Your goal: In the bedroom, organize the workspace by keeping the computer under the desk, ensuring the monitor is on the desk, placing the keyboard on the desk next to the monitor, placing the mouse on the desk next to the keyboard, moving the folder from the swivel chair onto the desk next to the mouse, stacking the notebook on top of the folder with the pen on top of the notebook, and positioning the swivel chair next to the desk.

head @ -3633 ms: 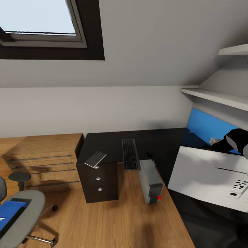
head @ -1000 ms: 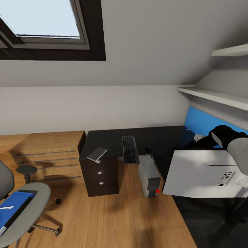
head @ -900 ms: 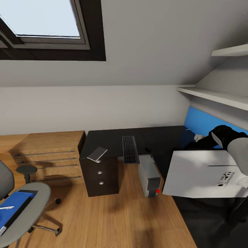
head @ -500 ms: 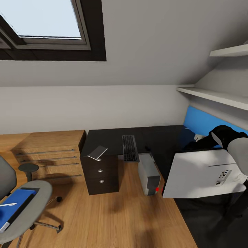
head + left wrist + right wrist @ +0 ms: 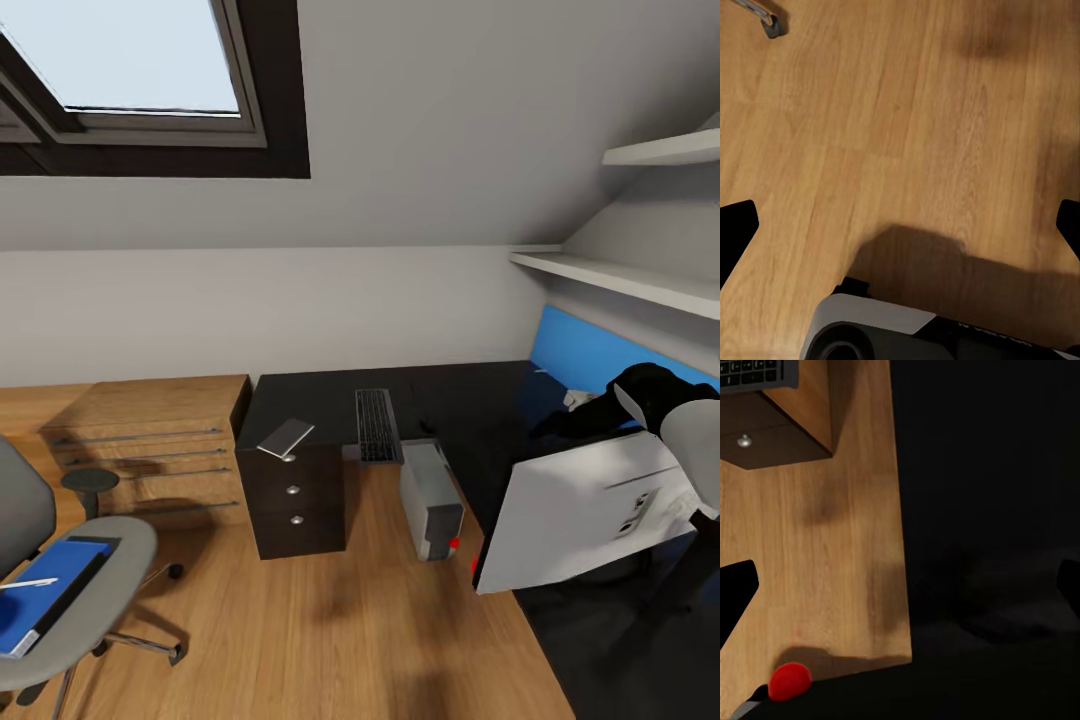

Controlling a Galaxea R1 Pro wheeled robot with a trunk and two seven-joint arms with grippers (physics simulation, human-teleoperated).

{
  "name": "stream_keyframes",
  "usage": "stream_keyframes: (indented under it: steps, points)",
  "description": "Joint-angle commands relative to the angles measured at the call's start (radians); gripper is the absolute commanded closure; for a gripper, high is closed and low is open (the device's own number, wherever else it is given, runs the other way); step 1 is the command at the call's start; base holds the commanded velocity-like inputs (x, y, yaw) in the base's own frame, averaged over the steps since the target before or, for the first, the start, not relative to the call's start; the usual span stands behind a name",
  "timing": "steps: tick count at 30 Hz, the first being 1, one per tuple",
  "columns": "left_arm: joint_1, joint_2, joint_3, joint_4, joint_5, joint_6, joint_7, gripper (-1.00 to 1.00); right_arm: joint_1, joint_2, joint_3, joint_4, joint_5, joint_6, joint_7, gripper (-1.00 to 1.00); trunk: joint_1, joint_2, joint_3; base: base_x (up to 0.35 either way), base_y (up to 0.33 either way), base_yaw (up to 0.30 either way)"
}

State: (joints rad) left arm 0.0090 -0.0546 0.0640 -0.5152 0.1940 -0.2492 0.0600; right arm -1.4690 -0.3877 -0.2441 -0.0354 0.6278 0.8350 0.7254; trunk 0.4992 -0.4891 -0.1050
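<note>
The monitor (image 5: 590, 510), a wide flat panel showing its matt white back, is tilted over the glossy black desk (image 5: 470, 400) at the right, carried at the right arm; whether it rests on the top cannot be told. The right gripper's finger spread cannot be judged: the right wrist view shows dark fingertips at both edges, the desk's black surface, a red dot (image 5: 789, 681) and wood-grain floor (image 5: 817, 547). The left gripper (image 5: 900, 225) stands wide and empty over bare plank floor. Done, by appearance: the slim dark grey keyboard (image 5: 377, 425) lies on the desk near its front edge, and the boxy light grey computer (image 5: 430, 500) stands on the floor beside the desk's inner corner, not clearly under it. Outstanding: the bright blue folder (image 5: 45, 590), with a thin white pen-like item on it, lies on the grey upholstered swivel chair (image 5: 70, 590), well apart from the desk at the near left. A small grey flat item (image 5: 285, 437) lies above the three-drawer unit (image 5: 295, 505).
</note>
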Motion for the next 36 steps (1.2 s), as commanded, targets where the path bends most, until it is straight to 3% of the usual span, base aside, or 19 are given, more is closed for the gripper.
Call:
stream_keyframes:
  steps: [1,36]
  points:
    - [0.000,-0.001,0.002,-0.002,0.005,-0.001,0.000,-1.00,-0.001,0.000,-0.007,-0.001,0.011,0.004,0.006,-1.00,0.000,-0.002,-0.002,-0.009,0.000,0.000]
    - [0.000,-0.002,0.000,0.000,0.004,0.000,0.000,-1.00,-0.001,0.001,-0.007,-0.001,0.013,0.004,0.005,-1.00,0.000,-0.002,-0.002,-0.077,0.000,0.000]
